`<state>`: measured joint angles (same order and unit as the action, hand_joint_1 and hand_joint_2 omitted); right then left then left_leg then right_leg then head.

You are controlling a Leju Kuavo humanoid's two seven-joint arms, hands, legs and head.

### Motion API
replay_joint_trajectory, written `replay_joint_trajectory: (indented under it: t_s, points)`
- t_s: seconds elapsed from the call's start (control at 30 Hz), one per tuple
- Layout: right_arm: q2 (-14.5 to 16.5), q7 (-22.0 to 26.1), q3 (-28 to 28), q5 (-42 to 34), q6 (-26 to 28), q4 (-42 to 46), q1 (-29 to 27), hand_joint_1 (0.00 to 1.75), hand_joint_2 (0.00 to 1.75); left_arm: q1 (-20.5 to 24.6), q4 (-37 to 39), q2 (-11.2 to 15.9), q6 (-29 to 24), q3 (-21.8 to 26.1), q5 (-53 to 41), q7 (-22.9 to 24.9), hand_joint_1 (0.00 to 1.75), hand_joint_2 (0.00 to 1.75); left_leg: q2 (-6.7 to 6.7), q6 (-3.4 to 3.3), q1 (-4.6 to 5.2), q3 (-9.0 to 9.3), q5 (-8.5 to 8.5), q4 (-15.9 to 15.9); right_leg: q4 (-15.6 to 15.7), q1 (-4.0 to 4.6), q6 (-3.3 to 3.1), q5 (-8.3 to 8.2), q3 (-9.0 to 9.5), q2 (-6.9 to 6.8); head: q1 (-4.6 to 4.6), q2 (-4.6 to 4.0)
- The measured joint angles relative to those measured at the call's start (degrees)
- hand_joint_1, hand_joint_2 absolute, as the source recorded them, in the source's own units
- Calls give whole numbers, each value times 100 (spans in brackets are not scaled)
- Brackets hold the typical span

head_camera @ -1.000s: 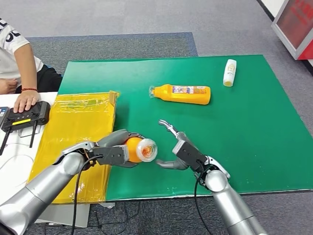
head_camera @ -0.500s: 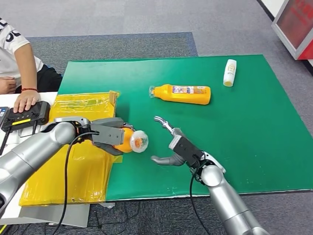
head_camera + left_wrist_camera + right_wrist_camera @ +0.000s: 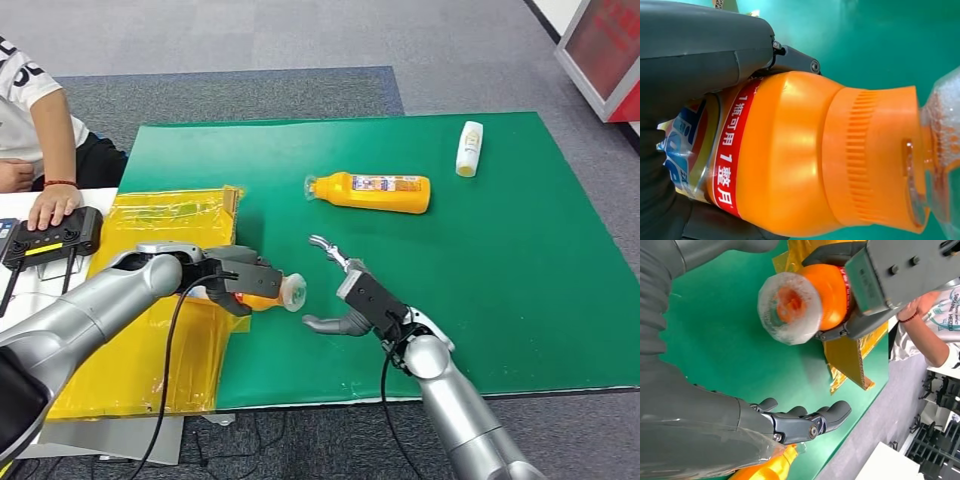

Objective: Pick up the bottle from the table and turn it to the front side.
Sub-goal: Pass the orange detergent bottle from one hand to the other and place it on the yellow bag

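Person [image 3: 34,130]: sitting far left, one palm resting on a black controller [image 3: 50,234].
Mat [image 3: 528,300]: green, covering the table; yellow package [image 3: 151,330] lying along its left edge.
Left hand [image 3: 235,281]: clamped around the bottle [image 3: 273,291], holding it off the mat just right of the package, clear cap pointing right toward the other hand.
Change: over the last second, carrying the bottle left and farther away, lying flatter now, cap no longer facing the camera.
Meaning: pick-up looking done; turning to the front side seemingly under way, not yet finished.
Right hand [image 3: 349,296]: fingers spread apart, holding nothing, waiting just right of the cap; drifting slightly left since a second ago.
Second bottle [image 3: 373,192]: orange, lying untouched at far centre.
White bottle [image 3: 469,148]: lying at the far right.
Left wrist view: showing the red label band with white characters and the ribbed orange collar, too small to read from the head.
Right wrist view: looking straight into the cap end, showing the left hand's fingers wrapping the bottle's body behind it.
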<state>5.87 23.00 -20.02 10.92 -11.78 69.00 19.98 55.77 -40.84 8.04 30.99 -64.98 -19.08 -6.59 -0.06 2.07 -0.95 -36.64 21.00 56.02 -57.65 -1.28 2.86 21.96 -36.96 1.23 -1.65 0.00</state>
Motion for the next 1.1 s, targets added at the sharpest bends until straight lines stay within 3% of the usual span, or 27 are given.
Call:
replay_joint_trajectory:
  t_s: [0.3,0.43,0.83,0.97,1.1]
  points:
    - [10,36,0,70,54,-32,-12,0,175,66,686,-181,-74,-51,26,-86,175,175,1,4,-1,28,-3,-1,-1,1,-3,-2,22,1,0,0]
    - [8,32,0,68,73,-34,-41,0,175,81,832,-208,-70,-49,65,-118,0,175,1,4,-1,36,-3,-1,-1,1,-4,-6,29,2,0,0]
    - [-1,-53,11,93,175,-32,-176,0,175,-293,968,-216,-445,196,201,-490,0,175,0,0,0,29,-4,-1,0,1,-2,-5,28,1,-1,0]
    - [-23,-53,13,95,218,-32,-236,0,175,-496,748,-59,-563,457,475,-1012,0,175,1,1,0,28,-1,-1,1,1,0,-2,26,1,0,0]
    - [-66,-45,10,44,228,-30,-268,0,175,-985,76,302,-388,1040,1194,-2037,0,175,2,4,-1,29,1,-2,0,1,-5,2,25,3,0,0]
